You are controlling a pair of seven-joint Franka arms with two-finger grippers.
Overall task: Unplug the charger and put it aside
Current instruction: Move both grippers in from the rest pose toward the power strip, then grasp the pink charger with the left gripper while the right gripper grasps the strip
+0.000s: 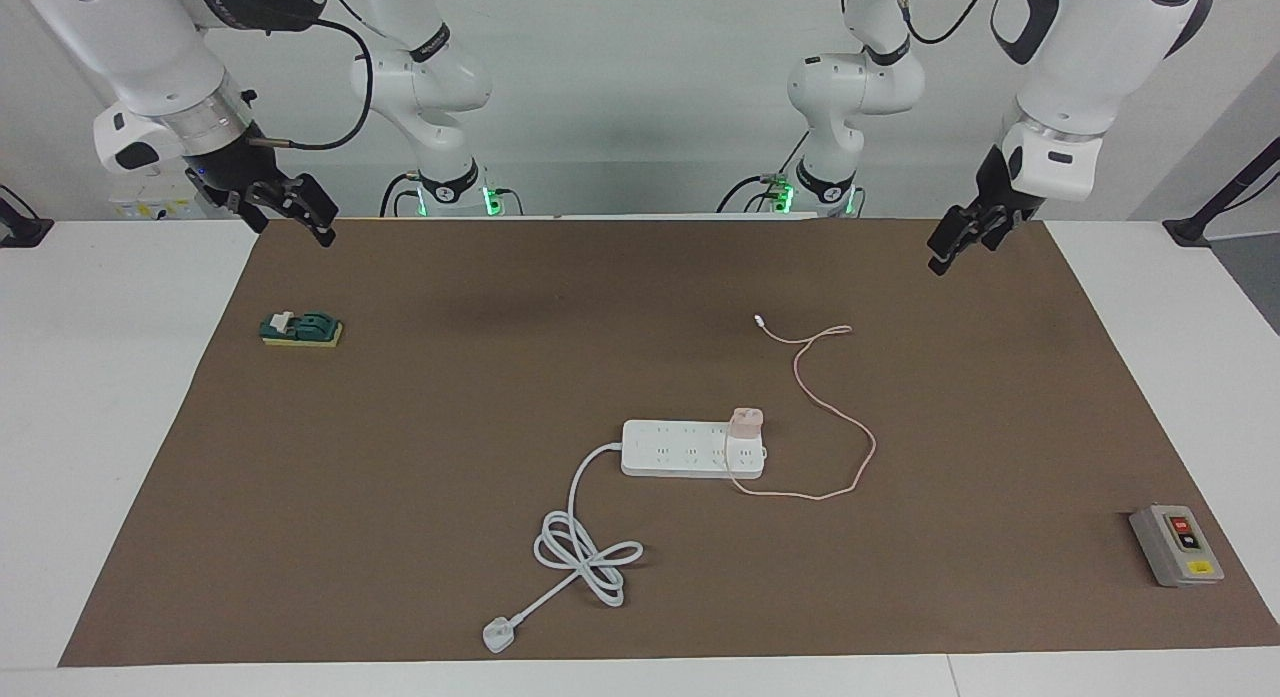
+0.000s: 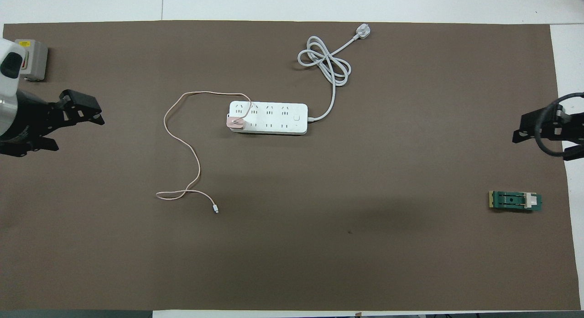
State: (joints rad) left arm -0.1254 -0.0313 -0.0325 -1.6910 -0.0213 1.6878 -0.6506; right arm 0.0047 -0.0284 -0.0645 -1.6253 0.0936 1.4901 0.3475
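We found the table (image 1: 120, 397) (image 2: 319, 3) covered by a brown mat (image 1: 450, 377) (image 2: 365, 245) that carried every item. The left arm (image 1: 1080, 67) entered from its own end and held the left gripper (image 1: 962, 239) (image 2: 77, 115) in the air over the mat's edge at that end; its jaws stood apart and held nothing. The right arm (image 1: 150, 57) held the right gripper (image 1: 295, 205) (image 2: 543, 131) in the air over the mat's edge at the other end; its jaws also stood apart and held nothing. The white strip (image 1: 692, 449) (image 2: 268, 117) lay flat near the middle of the mat, and its thick cord (image 1: 585, 552) (image 2: 326, 62) ran in loose loops to a plug (image 1: 497, 635) (image 2: 362, 32) farther from the robots. The grey box (image 1: 1176, 545) (image 2: 33, 58) sat at the left arm's end, farther from the robots than the strip. A green block (image 1: 301, 329) (image 2: 515, 201) lay at the right arm's end, nearer to the robots. The charger (image 1: 747, 423) (image 2: 236, 122) sat plugged into the strip, at the strip's end toward the left arm. Its thin pink cable (image 1: 850, 457) (image 2: 182, 144) curved away over the mat toward the robots and ended in a small connector (image 1: 760, 320) (image 2: 216, 210).
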